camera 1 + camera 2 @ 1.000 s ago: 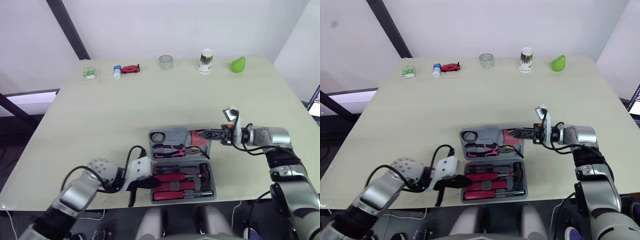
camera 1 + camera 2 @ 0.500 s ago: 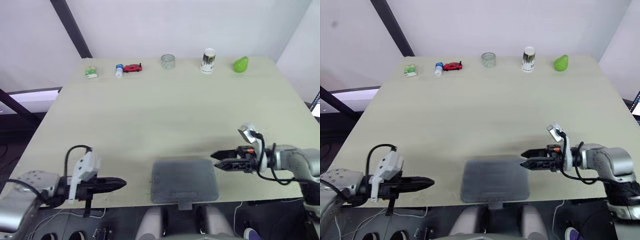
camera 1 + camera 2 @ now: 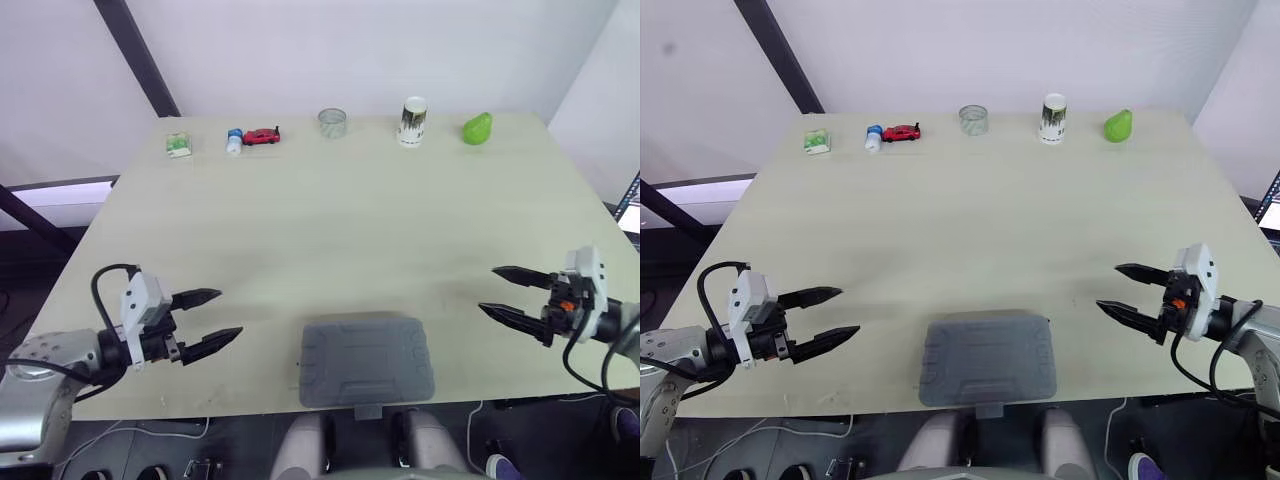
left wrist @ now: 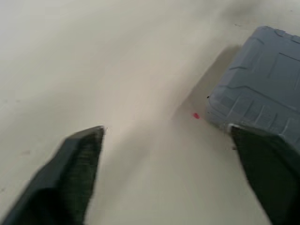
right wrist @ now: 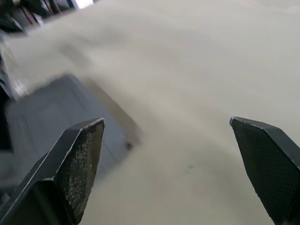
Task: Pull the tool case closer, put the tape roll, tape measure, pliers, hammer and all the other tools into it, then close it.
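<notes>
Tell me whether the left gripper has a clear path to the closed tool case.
Probably yes. The open left gripper points toward the tool case, and only bare table lies between them, so nothing seems to block it.

Grey plastic tool case [image 3: 367, 361], lid shut, lying flat with ribbed top upward, close to the front edge of the bench [image 3: 330, 210], latch tab [image 3: 367, 411] jutting past that edge.

Silver-grey arm shells [image 3: 40, 362], black looping cables [image 3: 94, 292]. Left gripper [image 3: 229, 312]: two black tapered fingers, white boxy wrist camera module [image 3: 140, 297]. Right gripper [image 3: 488, 289]: same, orange-red bit at wrist. Finger pads [image 5: 86, 145] finely textured.
</notes>
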